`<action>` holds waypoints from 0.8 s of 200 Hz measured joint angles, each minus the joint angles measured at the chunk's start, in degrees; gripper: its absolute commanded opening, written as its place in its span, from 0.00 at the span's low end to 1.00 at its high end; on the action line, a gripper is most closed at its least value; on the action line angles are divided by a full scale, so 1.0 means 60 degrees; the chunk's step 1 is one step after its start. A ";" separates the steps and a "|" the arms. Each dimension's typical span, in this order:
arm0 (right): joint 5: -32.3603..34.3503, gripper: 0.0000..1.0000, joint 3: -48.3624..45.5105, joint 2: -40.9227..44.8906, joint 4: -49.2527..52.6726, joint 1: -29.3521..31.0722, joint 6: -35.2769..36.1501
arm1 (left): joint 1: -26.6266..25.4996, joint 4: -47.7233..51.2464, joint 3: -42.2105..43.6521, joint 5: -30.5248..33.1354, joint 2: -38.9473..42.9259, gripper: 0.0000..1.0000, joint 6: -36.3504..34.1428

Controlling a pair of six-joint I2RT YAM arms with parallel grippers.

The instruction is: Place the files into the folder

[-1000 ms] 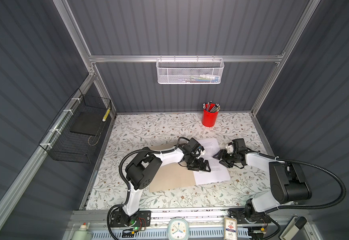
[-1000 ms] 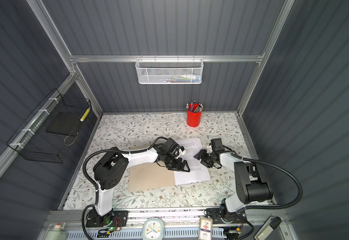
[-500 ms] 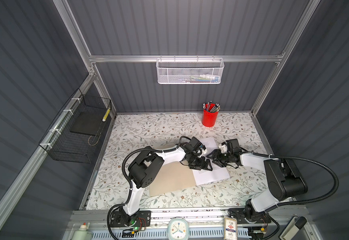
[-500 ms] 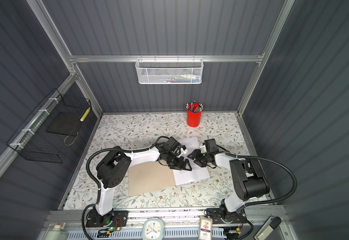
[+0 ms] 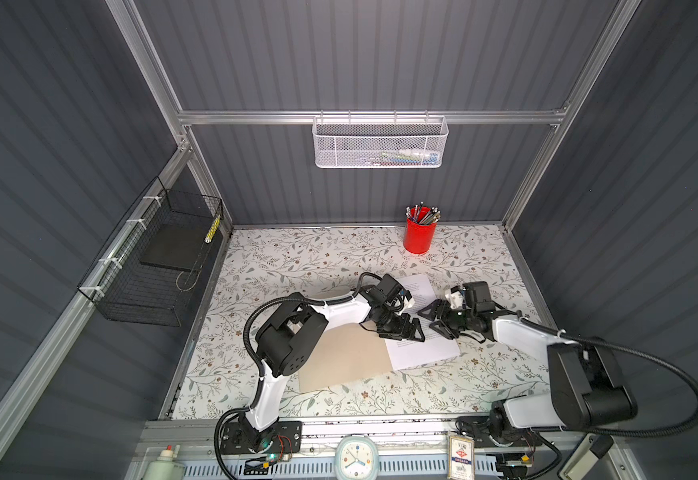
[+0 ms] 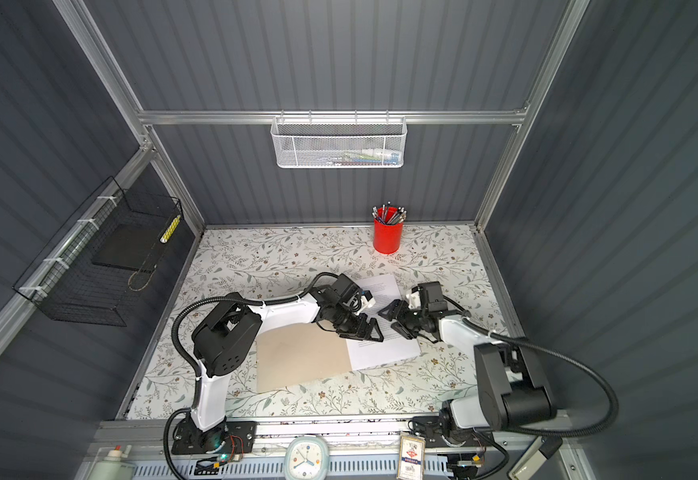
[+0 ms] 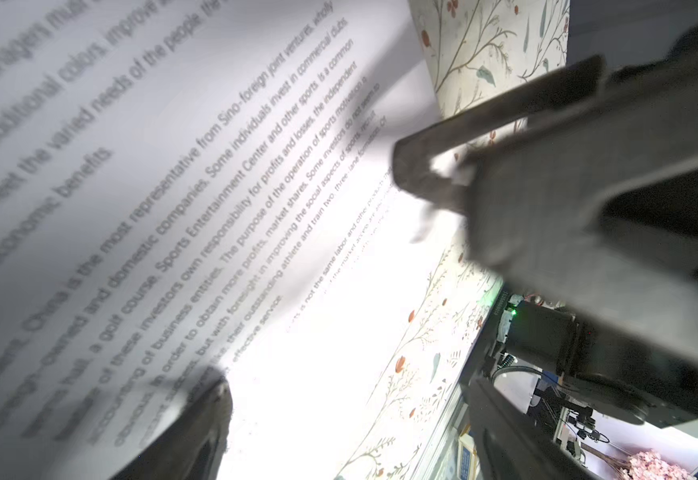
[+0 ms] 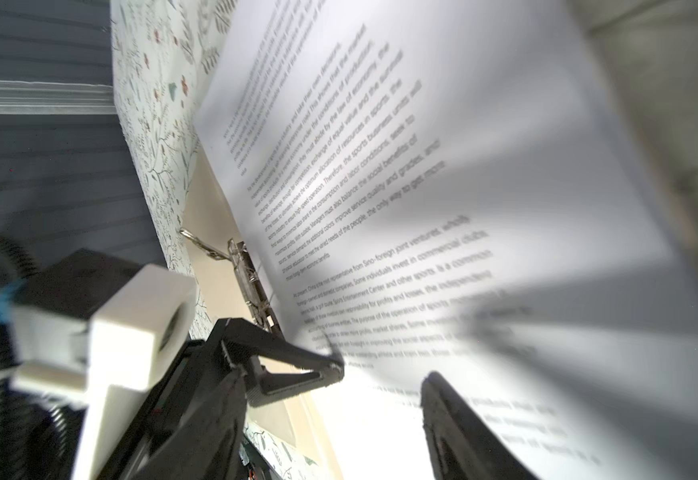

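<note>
Near table (image 5: 297, 257) centre, viewed from the front rail, with 12 o'clock at the back wall:

Item 1, folder (image 5: 339, 357): tan, lying open and flat. Its bare leaf lies toward 9 o'clock, and a clip (image 8: 247, 282) runs along the spine.

Item 2, files (image 5: 422, 353): white printed sheets at the folder's 3 o'clock, resting over its other leaf, with one edge just beside the clip. I cannot tell whether that edge is under the clip.

Item 3, left gripper (image 5: 401, 330): reaching in from 9 o'clock, fingers wide apart, holding nothing. One fingertip (image 8: 289, 384) sits at the files' spine-side edge, close by the clip.

Item 4, right gripper (image 5: 438, 321): reaching in from 3 o'clock, low over the files, fingers apart. No sheet shows between them.

Hazards, as I judge them:
- The grippers stand tip to tip and very near each other, so an inward move by either risks a knock.
- A finger dragging on the top sheet alone would fan or crease the stack, since the paper is limp and slippery.
- The left fingertip by the clip could snag its wire lever and shift the folder.
- Files pushed toward 3 o'clock would slide off the leaf onto the table.
</note>
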State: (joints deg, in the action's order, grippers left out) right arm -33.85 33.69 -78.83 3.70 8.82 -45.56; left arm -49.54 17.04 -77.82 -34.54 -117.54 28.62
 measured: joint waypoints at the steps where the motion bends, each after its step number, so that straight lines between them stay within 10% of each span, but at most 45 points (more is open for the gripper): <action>1: 0.0000 0.70 -0.0011 0.0051 0.0029 -0.0018 0.0007 | 0.0000 -0.0011 0.0007 0.0000 0.0007 0.90 0.0000; 61: 0.1559 0.73 -0.1264 0.3315 0.2528 -0.0688 0.0342 | 0.0000 -0.0310 0.0240 -0.0004 0.0113 0.90 -0.0073; 160: 0.2029 0.71 -0.1614 0.2983 0.3045 -0.0787 0.0277 | 0.0000 -0.0317 0.0270 0.0029 0.0135 0.90 -0.0106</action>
State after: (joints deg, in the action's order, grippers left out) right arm -21.67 24.01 -60.93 21.98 4.10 -43.90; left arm -49.54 15.14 -76.20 -34.37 -116.73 27.99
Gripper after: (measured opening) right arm 0.711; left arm 0.901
